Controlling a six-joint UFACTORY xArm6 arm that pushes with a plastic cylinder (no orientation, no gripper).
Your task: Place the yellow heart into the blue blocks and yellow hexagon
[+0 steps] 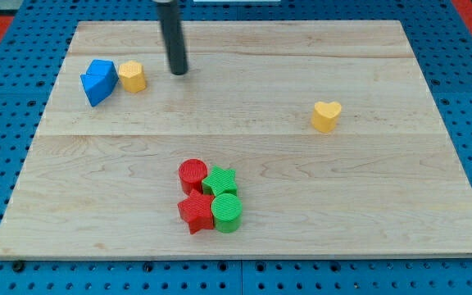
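Note:
The yellow heart [327, 115] lies alone on the wooden board's right half. Blue blocks [98, 82] sit pressed together at the upper left, with the yellow hexagon [132, 76] touching their right side. My tip [179, 71] rests on the board just right of the yellow hexagon, with a small gap between them. The tip is far to the left of the yellow heart and a little higher in the view.
A tight cluster sits at the bottom centre: a red cylinder [192, 174], a green star [220, 180], a red star [195, 212] and a green cylinder [227, 212]. The wooden board [383, 205] lies on a blue pegboard surface.

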